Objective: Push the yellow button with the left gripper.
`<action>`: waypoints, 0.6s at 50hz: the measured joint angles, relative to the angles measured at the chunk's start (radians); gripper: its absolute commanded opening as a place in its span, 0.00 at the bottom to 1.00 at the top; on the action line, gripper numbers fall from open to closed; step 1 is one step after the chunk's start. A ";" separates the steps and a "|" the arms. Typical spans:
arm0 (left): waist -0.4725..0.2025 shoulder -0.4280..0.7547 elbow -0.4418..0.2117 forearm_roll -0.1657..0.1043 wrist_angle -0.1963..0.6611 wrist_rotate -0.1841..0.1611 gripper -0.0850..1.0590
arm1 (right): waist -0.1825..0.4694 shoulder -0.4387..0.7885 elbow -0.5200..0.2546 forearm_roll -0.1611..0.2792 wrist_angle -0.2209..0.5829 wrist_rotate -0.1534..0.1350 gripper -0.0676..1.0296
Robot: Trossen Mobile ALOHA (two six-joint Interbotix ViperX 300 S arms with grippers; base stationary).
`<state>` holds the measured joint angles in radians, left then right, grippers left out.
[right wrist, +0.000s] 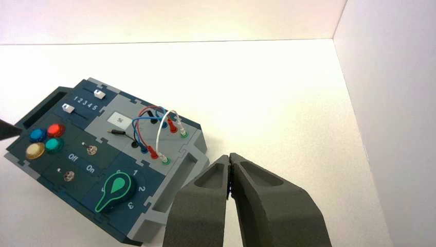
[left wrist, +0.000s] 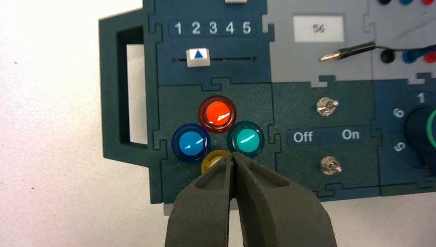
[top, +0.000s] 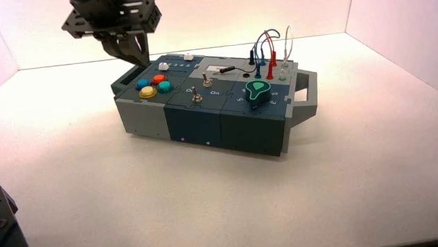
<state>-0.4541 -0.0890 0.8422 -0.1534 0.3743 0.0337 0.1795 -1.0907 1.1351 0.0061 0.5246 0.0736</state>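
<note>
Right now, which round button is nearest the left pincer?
The yellow button. The left pincer half hides it; the red, blue and green buttons sit clear beyond.

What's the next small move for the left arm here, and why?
Probably a short push straight down. In the left wrist view the left gripper, fingers shut, lines up with the yellow button, tips covering part of it. The high view shows the gripper above the box's far edge, so contact isn't evident. The right gripper waits off to the side, shut.

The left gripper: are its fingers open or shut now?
Shut. In the left wrist view the left gripper has both fingers pressed together, tips over the yellow button.
</note>
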 measured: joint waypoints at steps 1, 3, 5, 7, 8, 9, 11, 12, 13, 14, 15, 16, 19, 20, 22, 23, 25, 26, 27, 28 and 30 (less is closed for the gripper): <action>0.000 0.002 0.000 0.000 0.000 0.002 0.05 | 0.000 0.000 0.000 0.000 0.000 0.000 0.04; 0.000 0.006 -0.002 0.000 0.002 0.000 0.05 | 0.000 0.000 0.002 0.000 0.000 0.000 0.04; 0.002 0.009 0.000 0.000 0.002 0.002 0.05 | 0.000 0.000 0.000 0.000 0.000 0.000 0.04; 0.002 0.012 -0.002 0.000 0.002 0.002 0.05 | 0.000 0.002 0.000 0.000 0.000 0.000 0.04; 0.002 0.014 0.000 0.000 0.000 0.002 0.05 | 0.000 0.002 0.000 0.000 0.000 0.000 0.04; 0.002 0.015 0.000 0.000 0.000 0.000 0.05 | 0.000 0.002 0.000 0.000 0.000 0.000 0.04; 0.000 0.018 0.000 0.002 0.000 0.000 0.05 | 0.000 0.000 0.000 0.000 0.000 0.000 0.04; 0.000 0.018 0.000 0.000 0.000 0.000 0.05 | 0.000 0.002 0.000 0.000 0.000 0.000 0.04; 0.002 0.020 0.000 0.000 0.000 0.000 0.05 | 0.000 0.002 0.000 0.000 0.000 0.000 0.04; 0.000 0.020 -0.002 0.000 0.000 0.002 0.05 | 0.000 0.002 0.000 0.000 0.000 0.000 0.04; 0.000 0.021 -0.002 0.000 0.000 0.000 0.05 | 0.000 0.000 0.000 0.000 0.000 0.000 0.04; 0.002 0.023 0.000 0.000 0.000 0.000 0.05 | 0.000 0.002 0.000 0.000 0.000 0.000 0.04; 0.000 0.029 0.000 0.000 0.000 0.002 0.05 | 0.000 0.002 0.000 0.000 0.000 0.000 0.04; 0.000 0.031 0.000 0.000 0.000 0.000 0.05 | 0.000 0.002 0.000 0.000 0.000 0.000 0.04; 0.000 0.037 -0.002 0.000 0.000 0.002 0.05 | 0.000 0.002 0.000 0.000 0.000 0.000 0.04; 0.000 0.041 -0.002 0.000 0.002 0.002 0.05 | 0.000 0.002 0.000 0.000 0.000 0.000 0.04; 0.000 0.044 0.000 0.000 0.002 0.002 0.05 | 0.000 0.000 0.000 0.000 0.000 0.000 0.04; 0.002 0.048 -0.002 0.000 0.002 0.002 0.05 | 0.000 0.002 0.000 0.000 0.000 0.000 0.04; 0.000 0.054 0.000 0.002 0.002 0.002 0.05 | 0.000 0.000 0.000 0.000 0.000 0.000 0.04; 0.000 0.055 -0.002 0.000 0.000 0.002 0.05 | 0.000 0.000 0.000 0.000 0.000 0.000 0.04; 0.002 0.063 -0.002 0.000 0.000 0.003 0.05 | 0.000 0.000 0.000 0.000 0.000 0.000 0.04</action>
<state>-0.4525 -0.0261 0.8406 -0.1534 0.3743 0.0368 0.1795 -1.0907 1.1351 0.0061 0.5246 0.0736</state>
